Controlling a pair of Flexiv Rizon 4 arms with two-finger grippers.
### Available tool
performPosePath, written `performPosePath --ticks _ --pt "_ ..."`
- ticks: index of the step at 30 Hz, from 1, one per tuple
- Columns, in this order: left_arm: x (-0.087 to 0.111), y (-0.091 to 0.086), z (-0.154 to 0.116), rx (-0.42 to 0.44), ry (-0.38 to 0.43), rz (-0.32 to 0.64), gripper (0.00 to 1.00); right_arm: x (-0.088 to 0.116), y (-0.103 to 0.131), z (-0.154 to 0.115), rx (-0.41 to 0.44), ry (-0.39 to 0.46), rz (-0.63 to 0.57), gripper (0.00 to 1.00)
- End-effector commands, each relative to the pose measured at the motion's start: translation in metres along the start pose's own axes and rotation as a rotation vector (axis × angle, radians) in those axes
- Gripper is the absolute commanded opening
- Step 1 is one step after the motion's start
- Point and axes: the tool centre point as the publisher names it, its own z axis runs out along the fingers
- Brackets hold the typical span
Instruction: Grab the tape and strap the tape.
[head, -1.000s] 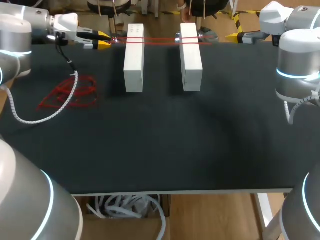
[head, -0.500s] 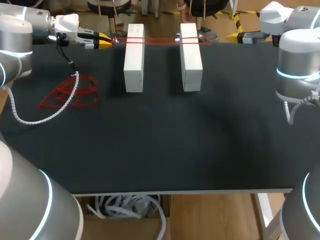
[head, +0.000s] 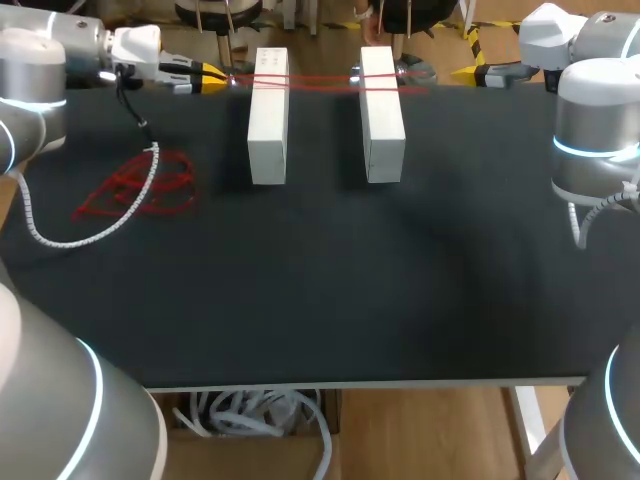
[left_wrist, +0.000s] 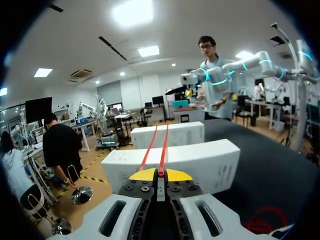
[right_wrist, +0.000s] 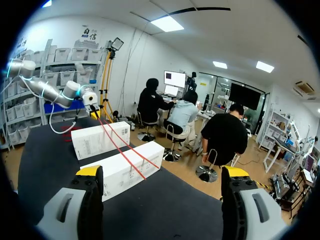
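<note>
Tape: 2 red strands of the tape (head: 320, 80) cross the far ends of both white boxes (head: 268, 120), with the long axis running left to right along the desk's (head: 320, 290) far edge.
Left jaws: our left gripper (left_wrist: 160, 175) is pinched on the tape's end, just beside the nearer box.
Right jaws: our right gripper (right_wrist: 162, 172) is spread wide with nothing in it, well apart from the other box.
Key relation: the tape leads from our left gripper toward our right one, so we judge the left arm is nearer.
Left wrist view only: the strands run in between the closed tips.
Head view only: a loose red coil (head: 135, 190) lies near our left arm.
</note>
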Motion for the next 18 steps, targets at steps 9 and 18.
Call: performPosePath --ticks 9,18 --pt "0.019 -0.045 0.011 0.203 -0.056 0.039 0.0 0.0 0.0 -0.001 -0.001 0.0 0.0 1.0" --pt "0.032 -0.078 0.018 0.27 -0.019 0.032 0.0 0.0 0.0 -0.001 -0.001 0.0 0.0 1.0"
